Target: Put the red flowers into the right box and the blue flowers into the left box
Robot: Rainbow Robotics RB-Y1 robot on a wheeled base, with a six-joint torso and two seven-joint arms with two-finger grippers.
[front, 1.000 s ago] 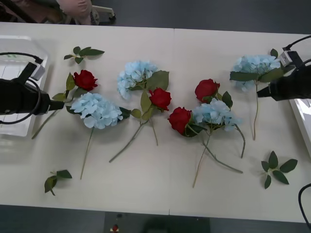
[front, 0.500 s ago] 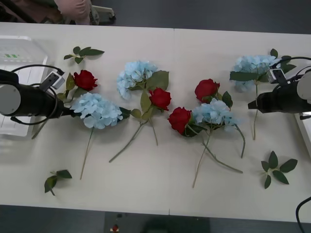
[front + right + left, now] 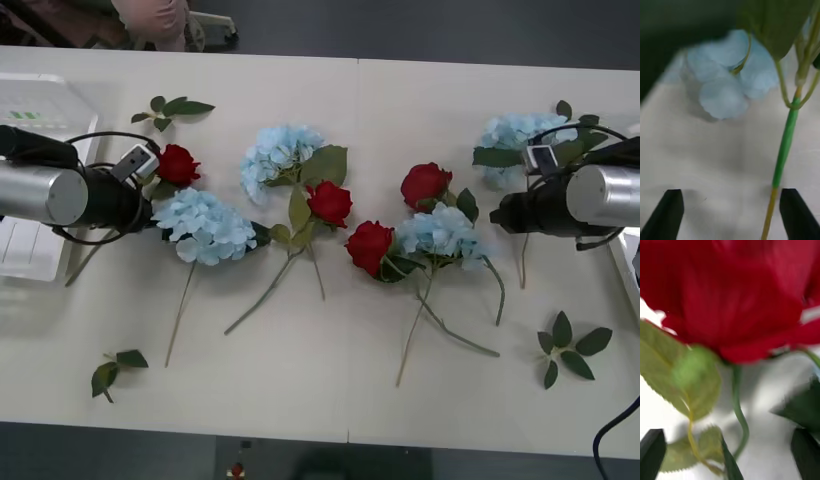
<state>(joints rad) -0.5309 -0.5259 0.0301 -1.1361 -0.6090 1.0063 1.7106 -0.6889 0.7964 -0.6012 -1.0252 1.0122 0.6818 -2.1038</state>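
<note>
No words, numbers, brands or signs can be read anywhere. The left box (image 3: 40, 110) carries a small green-printed patch near its far rim, too small and blurred to make out any letters.

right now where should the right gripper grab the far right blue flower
By the bare stem just below the blue flower, coming down from above. In the right wrist view the right gripper is open with the thin stem near one finger, so it likely needs a small sideways shift to centre it. The fluffy bloom would crush; the stem lies flat on the table.
</note>
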